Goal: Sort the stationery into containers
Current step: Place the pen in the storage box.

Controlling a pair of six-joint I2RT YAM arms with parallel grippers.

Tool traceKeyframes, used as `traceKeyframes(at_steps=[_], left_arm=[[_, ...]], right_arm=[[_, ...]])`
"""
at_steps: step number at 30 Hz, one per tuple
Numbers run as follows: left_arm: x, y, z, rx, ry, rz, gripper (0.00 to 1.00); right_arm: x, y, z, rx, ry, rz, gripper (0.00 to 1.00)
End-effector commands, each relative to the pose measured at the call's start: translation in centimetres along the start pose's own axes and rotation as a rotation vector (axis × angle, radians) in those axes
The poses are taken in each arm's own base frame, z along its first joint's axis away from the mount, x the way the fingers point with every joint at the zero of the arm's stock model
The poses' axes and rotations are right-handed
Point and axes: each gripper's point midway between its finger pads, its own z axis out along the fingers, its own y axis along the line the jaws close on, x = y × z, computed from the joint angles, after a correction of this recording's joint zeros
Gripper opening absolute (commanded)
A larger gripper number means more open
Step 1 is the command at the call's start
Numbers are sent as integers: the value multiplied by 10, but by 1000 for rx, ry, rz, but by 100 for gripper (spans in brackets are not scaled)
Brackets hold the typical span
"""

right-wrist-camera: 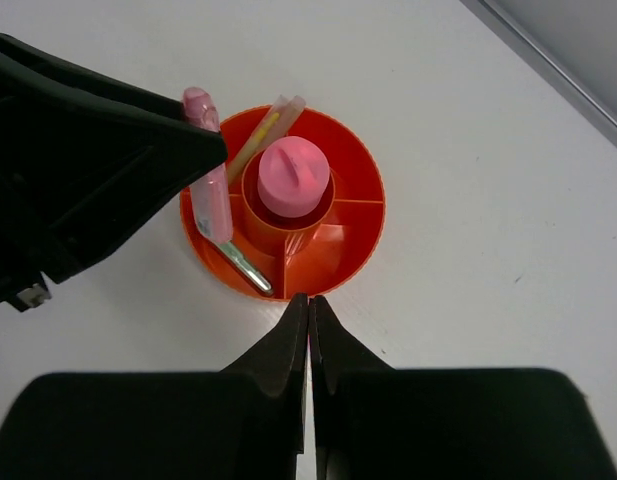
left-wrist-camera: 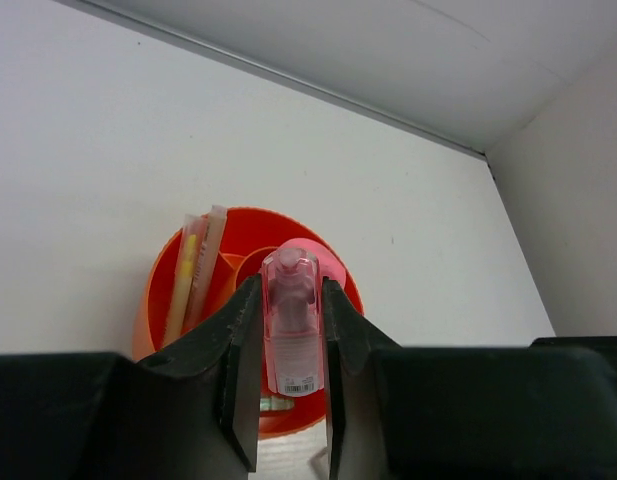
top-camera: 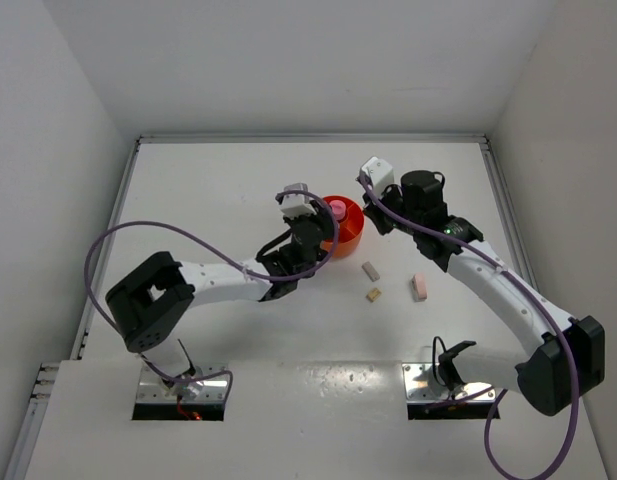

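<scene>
The left gripper (left-wrist-camera: 291,292) has its two fingers pinched on a translucent pink tube (left-wrist-camera: 293,340), one pad on each long side. A barcode label sits on the tube lower down between the fingers. The tube's rounded end sticks out just past the fingertips. In the right wrist view the tube hangs upright at the edge of the orange organiser (right-wrist-camera: 353,160), its lower end over an outer compartment; I cannot tell whether it touches the floor there.

Just beyond the left fingertips is the organiser's central well, with a pink round cap (right-wrist-camera: 288,178) standing in it. In the outer compartment to the left of those fingers lean a cream stick (left-wrist-camera: 210,250) and a yellow one beside it. A thin greenish pen (right-wrist-camera: 246,270) lies near the foot of the tube.

The right gripper (right-wrist-camera: 308,305) has its fingers pressed flat together, holding nothing, with the tips just short of the organiser's rim.

Back from both grippers, towards the arm bases, three pieces lie loose on the white table (top-camera: 218,180): a beige eraser (top-camera: 370,270), a tan cube (top-camera: 374,295) just beside it, and a pink eraser (top-camera: 420,287) a little apart.
</scene>
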Motion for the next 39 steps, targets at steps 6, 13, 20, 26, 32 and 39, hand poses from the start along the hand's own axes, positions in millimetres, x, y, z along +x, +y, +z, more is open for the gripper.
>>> traceKeyframes(at_steps=[6,13,20,26,32,39], left_arm=[[-23,-21,15,6,-140,-64,0],[5,-10,12,-15,-105,-27,0],[10,0,-1,-18,-104,-15,0],[27,10,2,-46,-84,14,0],[39,16,5,-69,-67,48,17],[42,14,3,-64,-57,48,41]], right_arm=[[-16,-6,-4,28,-62,5,0],[-15,-7,-6,38,-61,5,0],[-15,-7,-6,38,-61,5,0],[-15,-7,-6,38,-61,5,0],[-15,-7,-6,38,-61,5,0],[-15,-7,-6,38,-61,-4,7]])
